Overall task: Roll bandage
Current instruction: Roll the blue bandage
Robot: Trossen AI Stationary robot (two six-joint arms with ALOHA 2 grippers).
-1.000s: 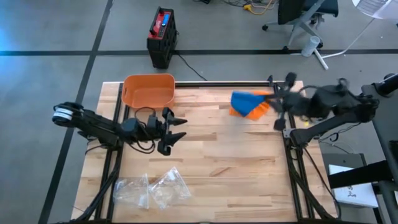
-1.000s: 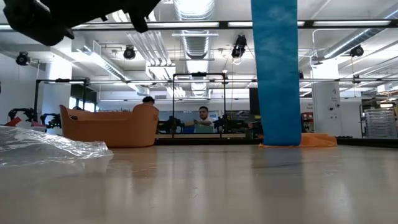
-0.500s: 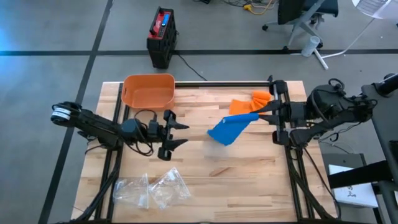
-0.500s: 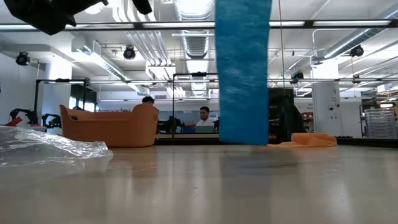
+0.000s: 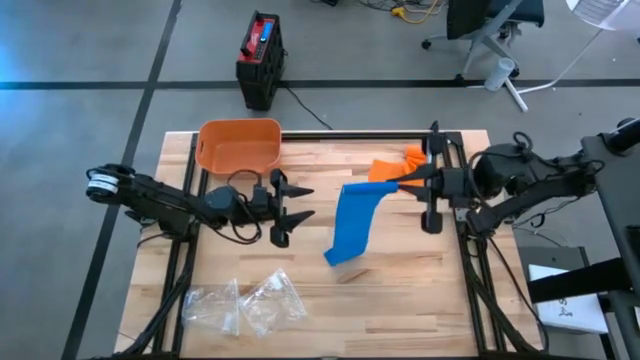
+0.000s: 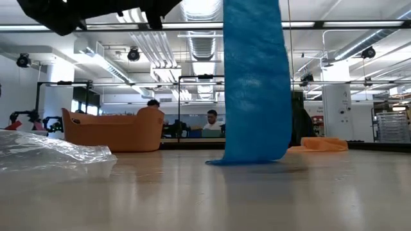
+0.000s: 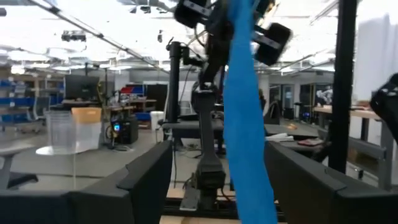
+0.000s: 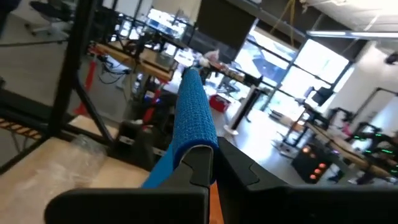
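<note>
Since a second ago: long blue woven bandage strip [image 5: 352,222] has swung from the far right of the table toward the middle, and its free end now reaches the wood; left gripper [image 5: 297,214] has edged toward it.

High view, room to move: bare wooden tabletop [image 5: 400,290] lies open on the near right; crumpled clear plastic bags [image 5: 245,303] lie near the near left edge; orange plastic tub [image 5: 239,145] stands at the far left edge; orange cloth bandage heap [image 5: 400,165] lies at the far side, behind the strip.
High view, grippers: right gripper [image 5: 406,180] pinches the strip's upper end, fingers closed on it; left gripper hangs just left of the strip, fingers spread apart, holding nothing and clear of the strip.

Low view, bandage: strip hangs as a broad blue band from above, its lower end curling on the tabletop.
Low view, surroundings: tub and plastic bags at left, orange heap low at right; two people show far off in the room behind.

Left wrist view: strip hangs straight ahead between the two spread dark fingers [image 7: 146,183], touching neither; the right arm holds it from above.

Right wrist view: closed fingertips [image 8: 200,163] clamp the strip's end, the blue band running away from them over the wood.

Room: black and red case [image 5: 260,58] on the grey floor beyond the table; office chair [image 5: 490,30] farther right.
</note>
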